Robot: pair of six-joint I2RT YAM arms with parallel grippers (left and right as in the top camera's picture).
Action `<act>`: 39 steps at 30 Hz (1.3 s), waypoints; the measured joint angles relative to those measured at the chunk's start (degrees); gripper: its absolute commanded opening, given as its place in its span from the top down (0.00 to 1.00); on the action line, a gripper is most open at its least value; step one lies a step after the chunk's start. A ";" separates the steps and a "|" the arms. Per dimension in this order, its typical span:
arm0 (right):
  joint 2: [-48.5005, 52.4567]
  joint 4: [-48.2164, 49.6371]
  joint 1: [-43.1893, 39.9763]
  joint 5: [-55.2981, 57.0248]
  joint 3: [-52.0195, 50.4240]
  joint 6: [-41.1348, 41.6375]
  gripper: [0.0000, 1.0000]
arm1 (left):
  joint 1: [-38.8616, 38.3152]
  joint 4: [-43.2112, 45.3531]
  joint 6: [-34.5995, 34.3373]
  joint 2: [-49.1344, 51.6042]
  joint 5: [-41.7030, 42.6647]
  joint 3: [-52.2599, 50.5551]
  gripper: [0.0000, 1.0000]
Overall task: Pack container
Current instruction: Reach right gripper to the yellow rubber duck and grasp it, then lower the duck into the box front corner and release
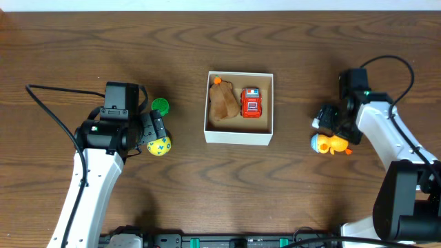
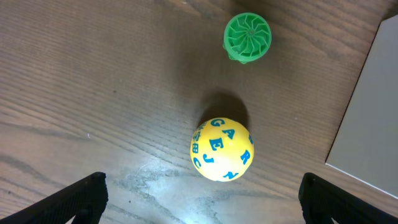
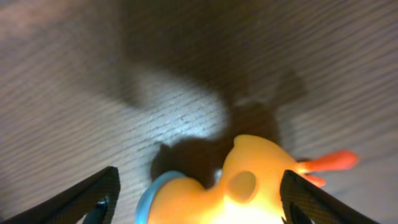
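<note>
The container (image 1: 239,138), a square box with white walls and a brown inside, stands mid-table. In it lie a red toy car (image 1: 251,102) and a brown toy (image 1: 222,103). My left gripper (image 1: 153,132) is open over a yellow letter ball (image 1: 159,146). In the left wrist view the ball (image 2: 222,149) lies just ahead of the spread fingers (image 2: 202,196). A green ribbed disc (image 2: 247,37) lies beyond it. My right gripper (image 1: 332,125) is open, and its fingers (image 3: 199,199) straddle a yellow duck toy (image 3: 249,186) with a blue part, which shows in the overhead view (image 1: 329,144).
The container's white outer wall (image 2: 373,112) is close on the right of the ball in the left wrist view. The green disc (image 1: 160,106) lies between my left arm and the container. Cables trail from both arms over the wooden table.
</note>
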 measured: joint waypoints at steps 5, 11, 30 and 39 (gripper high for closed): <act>0.00 6.03 0.00 -0.02 -4.63 0.09 0.41 | 0.00 -0.02 0.00 0.00 0.00 0.00 0.02; -0.13 7.23 -0.02 0.15 -6.25 1.14 0.89 | 0.00 -0.02 0.00 0.00 0.02 0.00 0.02; -21.73 -8.70 13.77 -4.72 15.54 1.18 0.99 | 0.00 -0.02 0.00 0.00 0.02 0.00 0.02; -16.92 2.80 30.05 -4.35 13.86 8.92 0.99 | 0.00 -0.02 0.00 0.00 0.00 0.00 0.02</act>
